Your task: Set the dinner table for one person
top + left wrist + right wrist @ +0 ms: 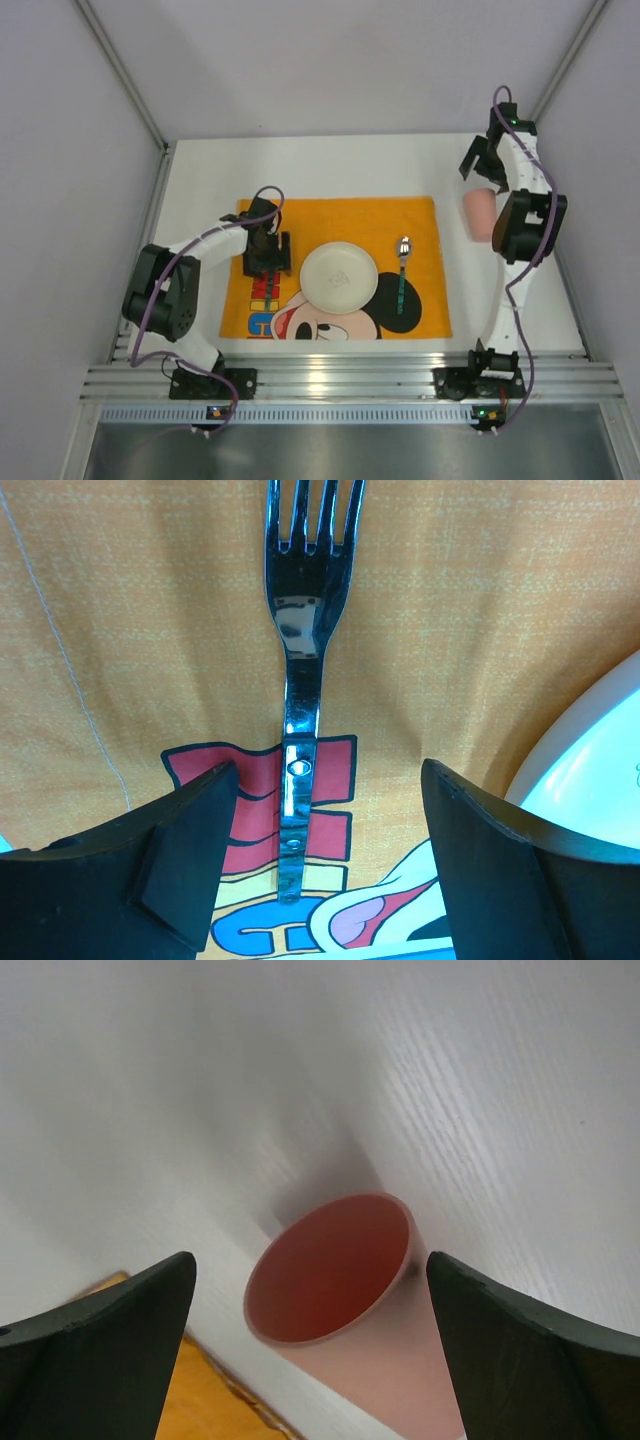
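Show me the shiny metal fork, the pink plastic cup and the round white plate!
Shiny metal fork (300,700): left wrist view, on its neck below the tines.
Pink plastic cup (330,1270): right wrist view, on its inner wall.
Round white plate (339,277): top external view, on its bare middle.

The plate blocks the centre of the orange mat. The fork lies at its 9 o'clock and the spoon at 3 o'clock, each separated from the rim by a bare strip of mat. The pink cup stands at 2 o'clock on the dinner table, which is open toward 12 o'clock.
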Controlling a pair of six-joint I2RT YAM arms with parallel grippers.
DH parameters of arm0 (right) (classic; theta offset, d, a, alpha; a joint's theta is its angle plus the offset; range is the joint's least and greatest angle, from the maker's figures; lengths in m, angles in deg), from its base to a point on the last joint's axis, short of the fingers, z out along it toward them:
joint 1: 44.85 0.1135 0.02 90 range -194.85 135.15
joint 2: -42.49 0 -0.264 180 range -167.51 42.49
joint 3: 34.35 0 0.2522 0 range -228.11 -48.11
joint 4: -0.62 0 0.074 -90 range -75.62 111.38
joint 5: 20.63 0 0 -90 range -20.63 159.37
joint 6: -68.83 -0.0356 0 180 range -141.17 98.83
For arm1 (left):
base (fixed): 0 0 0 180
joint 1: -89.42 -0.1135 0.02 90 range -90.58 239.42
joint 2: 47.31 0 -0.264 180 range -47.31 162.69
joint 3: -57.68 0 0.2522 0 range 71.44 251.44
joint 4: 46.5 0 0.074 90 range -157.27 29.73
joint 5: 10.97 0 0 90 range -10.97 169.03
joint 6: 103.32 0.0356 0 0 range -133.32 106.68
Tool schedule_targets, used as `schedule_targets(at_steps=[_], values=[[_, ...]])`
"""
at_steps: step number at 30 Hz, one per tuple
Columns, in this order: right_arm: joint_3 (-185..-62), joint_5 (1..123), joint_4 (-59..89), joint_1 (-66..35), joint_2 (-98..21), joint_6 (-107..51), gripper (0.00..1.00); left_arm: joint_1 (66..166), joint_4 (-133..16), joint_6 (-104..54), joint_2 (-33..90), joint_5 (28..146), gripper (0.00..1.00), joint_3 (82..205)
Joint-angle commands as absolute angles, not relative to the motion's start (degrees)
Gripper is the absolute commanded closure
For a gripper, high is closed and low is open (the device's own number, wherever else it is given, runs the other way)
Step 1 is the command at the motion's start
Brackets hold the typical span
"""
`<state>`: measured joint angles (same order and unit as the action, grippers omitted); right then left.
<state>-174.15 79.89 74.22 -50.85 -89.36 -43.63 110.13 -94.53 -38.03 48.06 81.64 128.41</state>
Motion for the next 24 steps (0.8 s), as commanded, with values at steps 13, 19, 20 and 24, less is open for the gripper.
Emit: schedule_targets(at_steps=[13, 19, 20, 24], values=[[-162.2, 77.5, 79.9, -55.1, -78.7, -43.6, 0.67, 110.6, -89.9, -42.4, 49.5, 86.5, 0.22, 125.0], [-151.3, 74.3, 79.3, -55.4, -73.6, -43.4, 1.00, 110.6, -92.2, -39.7, 51.8, 85.7, 0.22, 130.3], [-149.6, 73.7, 78.8, -55.4, -71.5, -43.3, 1.00, 110.6, -92.4, -39.4, 51.9, 85.6, 0.22, 130.7], [-143.0, 72.3, 77.6, -55.3, -66.2, -42.1, 0.95, 110.6, -92.2, -39.4, 51.6, 86.1, 0.22, 130.1]])
